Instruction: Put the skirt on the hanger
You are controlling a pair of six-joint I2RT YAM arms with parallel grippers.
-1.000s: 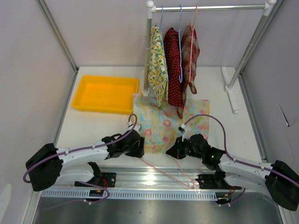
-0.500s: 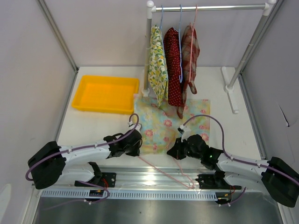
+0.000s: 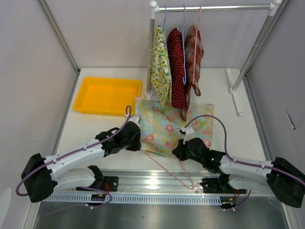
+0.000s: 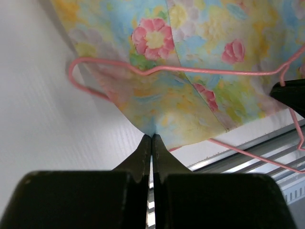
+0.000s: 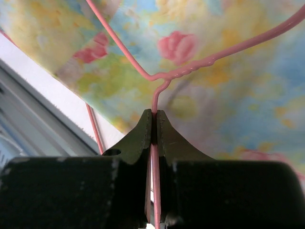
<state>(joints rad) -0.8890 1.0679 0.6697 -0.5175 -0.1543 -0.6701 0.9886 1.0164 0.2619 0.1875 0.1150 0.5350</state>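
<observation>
left claw moved farther out, pinching skirt | right claw clamps hanger

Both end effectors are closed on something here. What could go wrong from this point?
1. The left end effector pinches only the very edge of the skirt, so the fabric may slip out when pulled.
2. The right end effector holds the thin hanger by its neck wire, which could twist or slide.
</observation>
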